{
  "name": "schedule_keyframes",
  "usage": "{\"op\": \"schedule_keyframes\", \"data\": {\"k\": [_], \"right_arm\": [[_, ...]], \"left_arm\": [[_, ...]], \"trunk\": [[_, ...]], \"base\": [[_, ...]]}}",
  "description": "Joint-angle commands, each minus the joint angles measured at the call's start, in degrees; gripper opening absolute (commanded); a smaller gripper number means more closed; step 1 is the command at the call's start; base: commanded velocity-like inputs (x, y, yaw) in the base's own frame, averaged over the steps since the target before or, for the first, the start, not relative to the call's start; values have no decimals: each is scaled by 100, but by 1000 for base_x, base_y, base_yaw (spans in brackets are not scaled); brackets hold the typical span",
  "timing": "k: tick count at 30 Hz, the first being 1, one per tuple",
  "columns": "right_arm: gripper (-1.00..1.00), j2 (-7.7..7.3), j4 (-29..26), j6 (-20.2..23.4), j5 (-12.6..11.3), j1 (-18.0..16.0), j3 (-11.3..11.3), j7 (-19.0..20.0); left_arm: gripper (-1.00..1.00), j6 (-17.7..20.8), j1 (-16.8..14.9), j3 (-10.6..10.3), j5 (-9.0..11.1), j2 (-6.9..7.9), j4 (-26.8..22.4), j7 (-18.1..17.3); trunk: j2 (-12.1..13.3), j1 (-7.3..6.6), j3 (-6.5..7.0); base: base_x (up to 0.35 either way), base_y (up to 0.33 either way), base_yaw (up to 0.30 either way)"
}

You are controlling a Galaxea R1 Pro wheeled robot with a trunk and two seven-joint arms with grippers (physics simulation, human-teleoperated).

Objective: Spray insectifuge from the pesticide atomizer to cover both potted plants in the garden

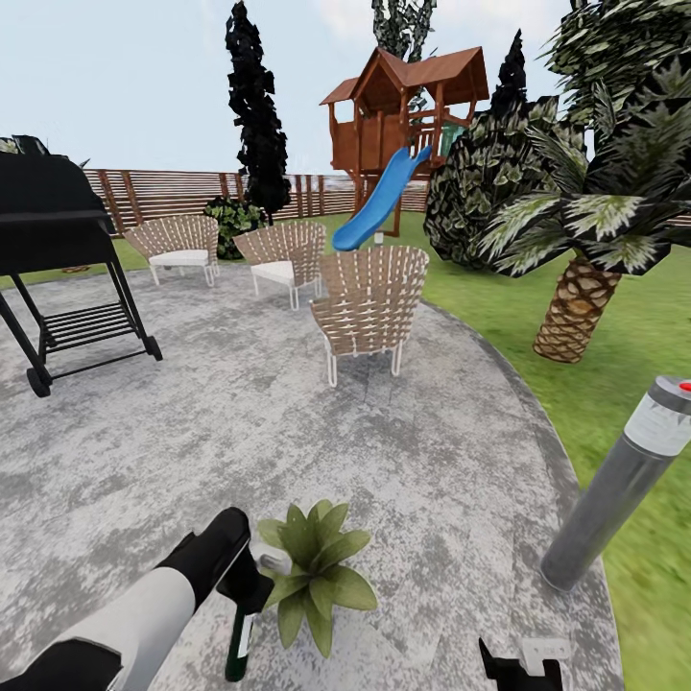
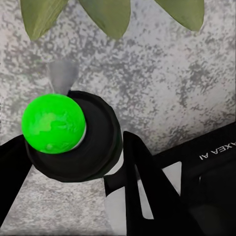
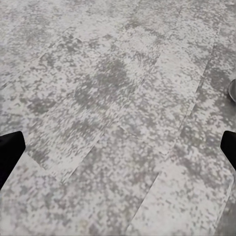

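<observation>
Grey patio paving [image 1: 288, 432] fills my head view; my left tool [image 1: 251, 587] pinches the spray bottle [image 1: 238, 641], hanging upright just beside the potted plant [image 1: 312, 566], which lies to its right. From the left wrist, leaves [image 2: 105, 14] sit ahead of the bottle [image 2: 73, 142]. Right wrist: fingertips [image 3: 10, 152] spread wide over bare paving.

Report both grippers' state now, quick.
Left gripper: shut on the pesticide atomizer, beside the potted plant.
Right gripper: open, holding nothing.
</observation>
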Motion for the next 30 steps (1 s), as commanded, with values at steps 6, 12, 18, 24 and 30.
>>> {"op": "schedule_keyframes", "data": {"k": [6,12,18,24,30], "right_arm": [[100,5,3,-22,27,-5,-49,44],[100,5,3,-22,35,-4,-49,43],[100,6,3,-22,36,-5,-49,43],[100,6,3,-22,45,-4,-49,43],[100,6,3,-22,45,-4,-49,43]], "left_arm": [[-100,6,-29,-3,-59,-1,-58,-61],[-100,8,-118,8,-69,-27,-129,-61],[-100,6,-205,9,-71,-46,-133,-61],[-100,11,-315,8,-69,-5,-140,-61],[-100,15,-602,15,-44,-46,-134,-68]], "trunk": [[-2,-1,-5],[-2,-1,-5],[-2,-1,-5],[-2,-1,-5],[-2,-1,-5]], "base": [[0,0,0],[-60,51,0],[-79,64,0],[-2,2,0],[0,0,0]]}}
